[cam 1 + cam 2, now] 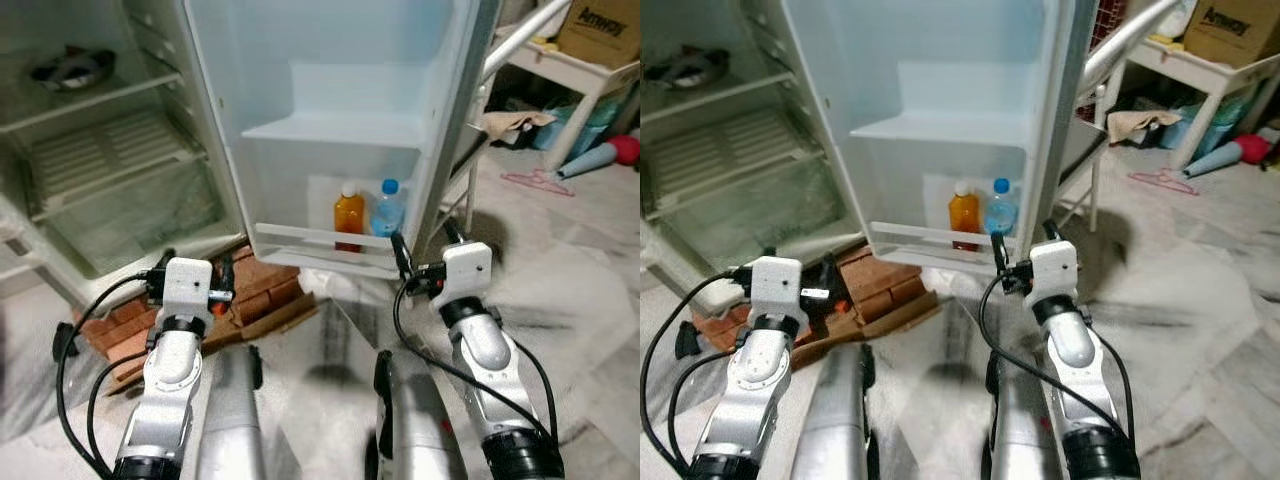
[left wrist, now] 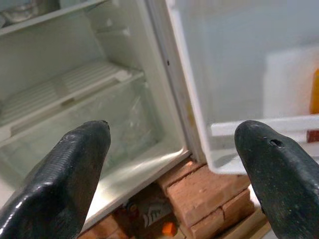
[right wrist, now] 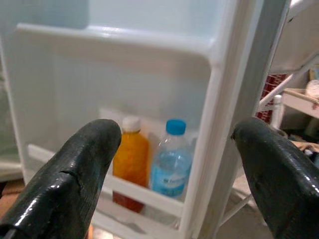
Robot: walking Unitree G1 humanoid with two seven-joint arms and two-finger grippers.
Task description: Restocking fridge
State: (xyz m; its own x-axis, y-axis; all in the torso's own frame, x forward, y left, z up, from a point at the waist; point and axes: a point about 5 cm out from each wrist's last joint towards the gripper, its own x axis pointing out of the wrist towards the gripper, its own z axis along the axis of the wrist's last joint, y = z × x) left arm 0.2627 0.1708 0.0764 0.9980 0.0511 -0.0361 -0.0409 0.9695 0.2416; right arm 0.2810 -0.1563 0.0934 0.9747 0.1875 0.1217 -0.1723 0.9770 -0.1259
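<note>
Hovering low in front of the open fridge door (image 1: 340, 130), the right gripper (image 1: 425, 250) is holding its two black fingers (image 3: 75, 174) spread wide with nothing between them, pointing up at the bottom door shelf (image 1: 320, 240). Just beyond it at about 11 o'clock in the head view, an orange juice bottle (image 1: 349, 214) with a white cap is standing upright in that shelf, and a clear water bottle (image 1: 387, 210) with a blue cap is standing upright just beside it at its 3 o'clock, the two close together behind the shelf's white rail. The left gripper (image 1: 195, 270) is sitting at roughly 9 o'clock from the right one, its fingers (image 2: 65, 174) likewise spread apart and empty, aiming at the foot of the fridge cabinet (image 1: 90, 170), where wire shelves and a clear lower drawer are showing. A dark object (image 1: 70, 68) is lying on an upper shelf at 11 o'clock; what it is cannot be told. Red bricks (image 1: 250, 290) are lying on the floor under the cabinet and door. Far off at 2 o'clock, a white bench (image 1: 580, 70) is carrying a cardboard box (image 1: 600, 30), with a pink hanger (image 1: 538, 182) lying on the marble floor (image 1: 570, 260) near it.
</note>
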